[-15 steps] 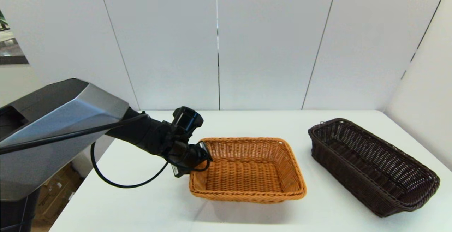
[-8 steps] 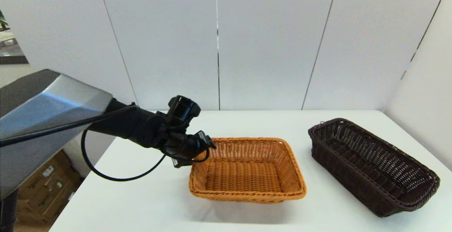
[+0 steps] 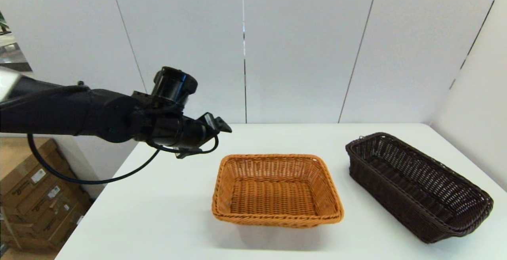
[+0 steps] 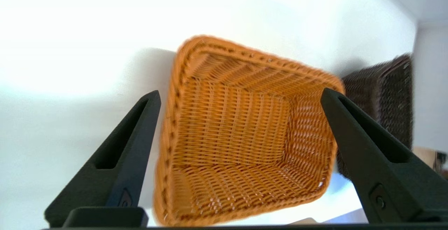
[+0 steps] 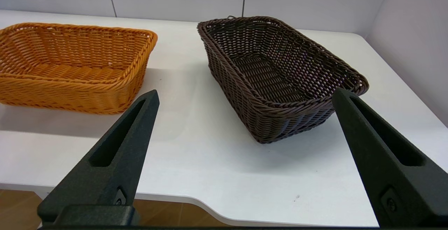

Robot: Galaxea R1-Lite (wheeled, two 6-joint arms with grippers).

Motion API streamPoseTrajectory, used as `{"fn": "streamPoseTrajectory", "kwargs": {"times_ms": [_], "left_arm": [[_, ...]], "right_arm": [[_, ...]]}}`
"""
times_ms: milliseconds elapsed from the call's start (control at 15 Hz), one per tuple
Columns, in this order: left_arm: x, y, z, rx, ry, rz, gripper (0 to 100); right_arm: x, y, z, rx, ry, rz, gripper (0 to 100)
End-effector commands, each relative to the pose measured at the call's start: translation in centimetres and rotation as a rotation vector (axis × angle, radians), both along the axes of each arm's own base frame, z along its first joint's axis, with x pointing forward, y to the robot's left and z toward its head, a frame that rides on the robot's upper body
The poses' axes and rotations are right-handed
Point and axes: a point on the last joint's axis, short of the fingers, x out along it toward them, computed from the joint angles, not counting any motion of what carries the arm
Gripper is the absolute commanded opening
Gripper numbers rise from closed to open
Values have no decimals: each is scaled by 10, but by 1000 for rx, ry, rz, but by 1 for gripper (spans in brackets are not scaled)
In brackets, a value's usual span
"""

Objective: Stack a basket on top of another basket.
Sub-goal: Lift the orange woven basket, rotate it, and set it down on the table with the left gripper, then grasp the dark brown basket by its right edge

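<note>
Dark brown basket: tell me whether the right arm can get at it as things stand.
Probably yes. The right gripper is open and faces the dark brown basket across bare table, with nothing between. The orange basket sits off to the side, and the left gripper is far away.

1. Right gripper (image 5: 243, 95): two black fingers (image 5: 115, 153) spread wide apart, nothing between them. It hangs off the near edge of the white table (image 5: 196, 160), clear of both baskets.
2. Dark brown basket (image 5: 276, 72): sits flat on the table, open side up, empty, set at an angle. One short end faces the gripper.
3. Orange basket (image 5: 73, 67): flat on the table beside the dark one, also empty. A strip of bare table lies between them; they do not touch.
4. Pale wall panels behind the table.
</note>
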Motion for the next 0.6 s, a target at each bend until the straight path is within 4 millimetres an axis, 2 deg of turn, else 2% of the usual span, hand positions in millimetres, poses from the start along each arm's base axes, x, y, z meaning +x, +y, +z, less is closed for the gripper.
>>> {"fn": "streamPoseTrajectory", "kwargs": {"times_ms": [67,200,333,467,600], "left_arm": [[-43,31,61,-37,-159,39,100],[-76,46,90,-48,-265,15,100],[-109,57,106,-37,-353,-24,100],[-149,73,107,28,-432,-63,100],[-176,87,94,81,-448,-36,100]], "right_arm": [[0,0,0,-1,0,0,100],[0,0,0,-1,0,2,100],[0,0,0,-1,0,2,100],[0,0,0,-1,0,0,100],[0,0,0,-1,0,0,100]]}}
